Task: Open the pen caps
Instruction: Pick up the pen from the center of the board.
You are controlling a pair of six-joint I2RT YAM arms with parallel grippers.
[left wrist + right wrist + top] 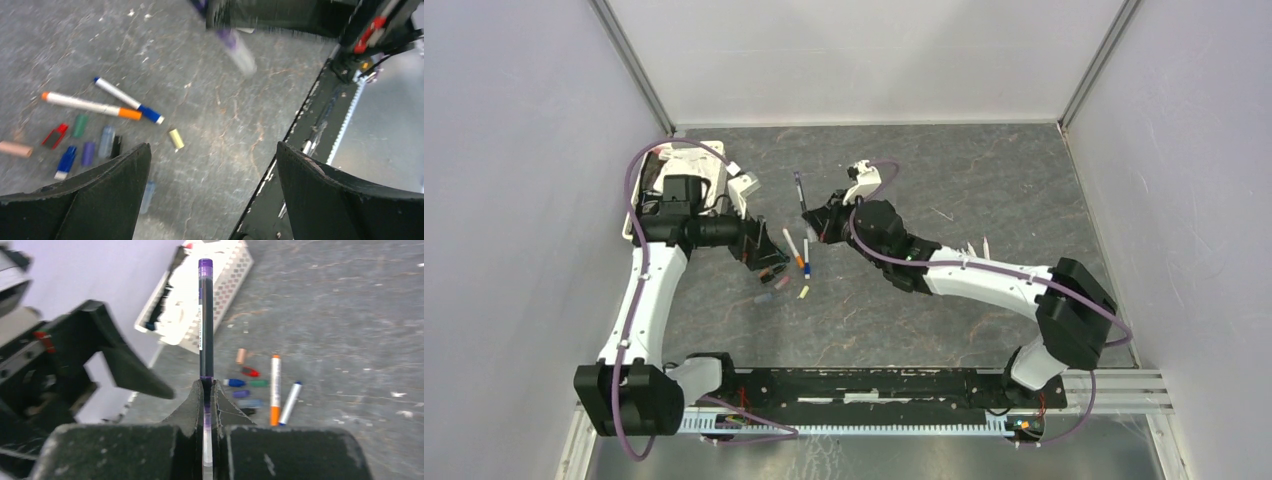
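Several loose pen caps (79,125) lie in a cluster on the grey table: red, green, blue, purple, pale blue, black, tan, and a yellow cap (175,138) apart. They also show in the top view (774,285) and the right wrist view (249,372). An orange-ended pen (90,105) and a blue-ended pen (127,100) lie beside them. My left gripper (214,147) is open and empty, hovering over the caps. My right gripper (206,385) is shut on a dark purple pen (206,325), gripping its clear-purple end. The pen points away towards the back of the table.
A white tray (714,152) with white cloth stands at the back left behind the left arm, also in the right wrist view (227,280). White pens lie by the right arm. The black base rail (874,385) runs along the near edge.
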